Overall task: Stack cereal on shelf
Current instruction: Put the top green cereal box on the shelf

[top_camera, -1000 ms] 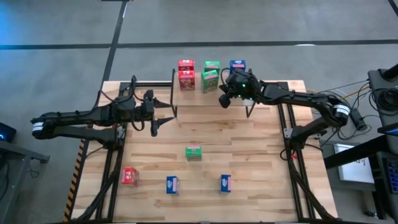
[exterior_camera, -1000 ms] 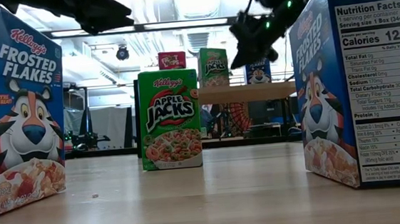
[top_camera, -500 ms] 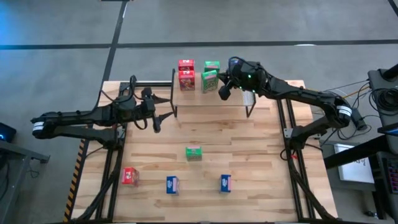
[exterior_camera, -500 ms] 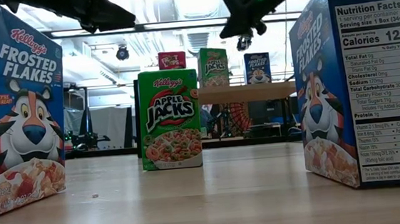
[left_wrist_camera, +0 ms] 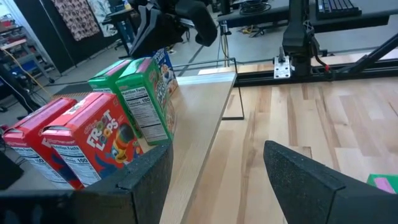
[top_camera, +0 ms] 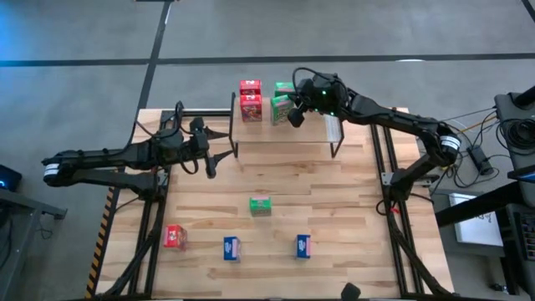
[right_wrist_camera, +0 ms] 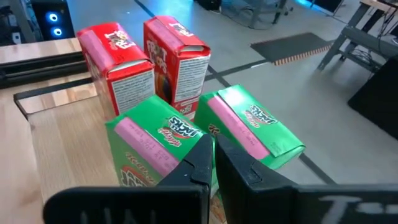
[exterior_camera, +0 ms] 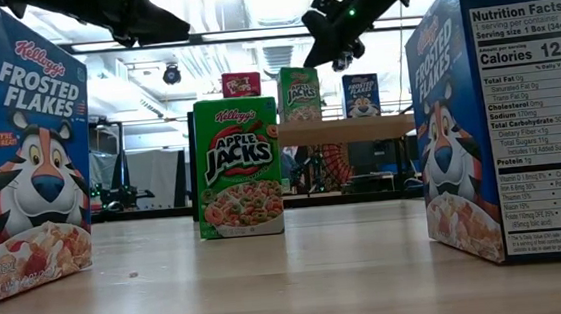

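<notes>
**Jaws: right together over the shelf, left apart beside it**

Right gripper point(top_camera: 294, 114) hovers jaws together, empty, above the shelf point(top_camera: 284, 133). Left gripper point(top_camera: 215, 159) waits jaws apart, left of the shelf. On the shelf: two red boxes point(top_camera: 250, 99), two green boxes point(top_camera: 282, 102). Below the shelf on the surface point(top_camera: 334, 209): green point(top_camera: 261, 206), red point(top_camera: 174, 237), two blue boxes point(top_camera: 231, 248).

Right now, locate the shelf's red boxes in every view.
High: red boxes top centre, on shelf.
Low: one shows, above centre, far back.
Left wrist: lower left.
Right wrist: upper left.
Landmark: green boxes beside them.
</notes>
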Controlling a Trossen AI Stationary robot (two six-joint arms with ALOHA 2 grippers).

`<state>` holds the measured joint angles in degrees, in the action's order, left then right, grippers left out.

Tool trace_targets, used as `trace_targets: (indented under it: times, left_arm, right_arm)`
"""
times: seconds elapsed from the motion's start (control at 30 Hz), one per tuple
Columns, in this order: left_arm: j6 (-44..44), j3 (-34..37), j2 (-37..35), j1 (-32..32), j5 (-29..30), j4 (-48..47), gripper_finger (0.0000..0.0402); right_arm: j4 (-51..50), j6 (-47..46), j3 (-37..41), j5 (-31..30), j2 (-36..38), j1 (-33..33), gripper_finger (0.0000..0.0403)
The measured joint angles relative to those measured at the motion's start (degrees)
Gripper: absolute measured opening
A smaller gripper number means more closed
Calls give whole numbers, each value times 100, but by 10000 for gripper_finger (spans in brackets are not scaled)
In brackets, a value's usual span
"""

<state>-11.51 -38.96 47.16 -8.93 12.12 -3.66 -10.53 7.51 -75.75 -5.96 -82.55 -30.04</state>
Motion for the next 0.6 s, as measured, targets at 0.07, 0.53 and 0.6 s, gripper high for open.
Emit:
trace_targets:
  times: [0.07, 0.53, 0.6]
  left_arm:
    - [0, 0, 0, 0, 0, -9, 235]
    - [0, 0, 0, 0, -2, -28, 235]
    - [0, 0, 0, 0, -2, -29, 235]
  right_arm:
    - [-33, 0, 12, -5, -5, 0, 9]
    - [-345, -405, -2, -9, 80, 56, 9]
    - [-425, -455, -28, -14, 80, 81, 9]
